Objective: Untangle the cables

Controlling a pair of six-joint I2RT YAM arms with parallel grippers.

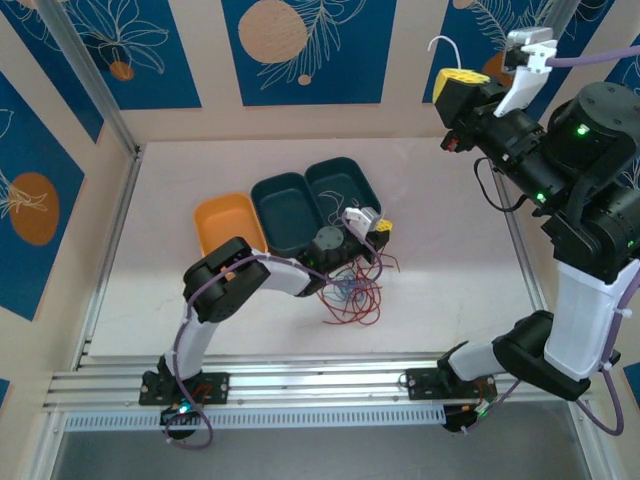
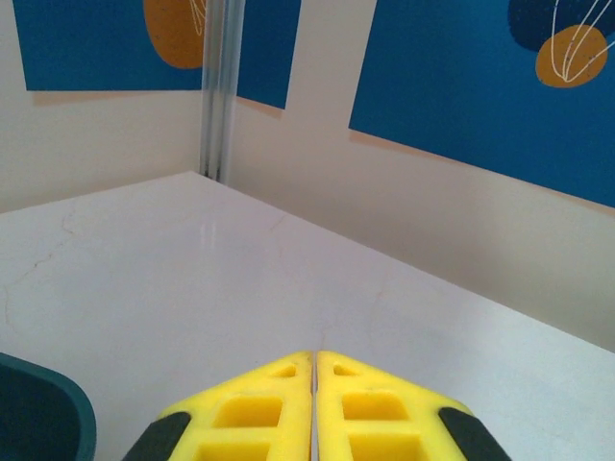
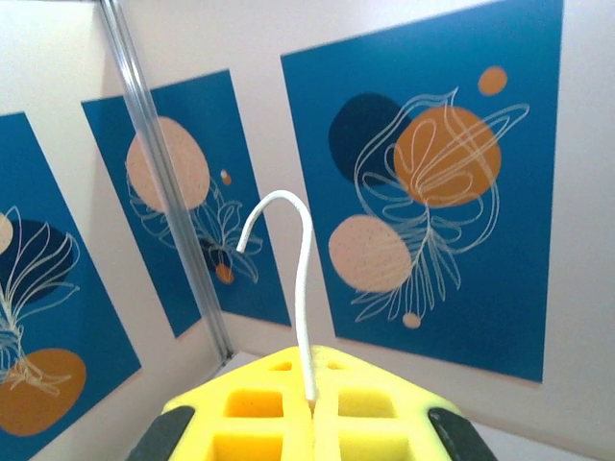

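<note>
Left claw (image 1: 378, 228) (image 2: 315, 361): low over the table (image 1: 450, 250), fingers pressed together; no cable is discernible between them. The red and blue cables (image 1: 350, 293) lie in a loose tangle on the table just beside this claw, on the side nearer the arm bases. Two teal trays (image 1: 310, 205) sit just beyond the claw, with an orange tray (image 1: 228, 225) to their left.

Right claw (image 1: 447, 78) (image 3: 312, 403): raised high, well apart from the tangle, clamped on a white cable (image 1: 443, 42) (image 3: 304, 259), which rises from the fingertips and hooks over.
</note>
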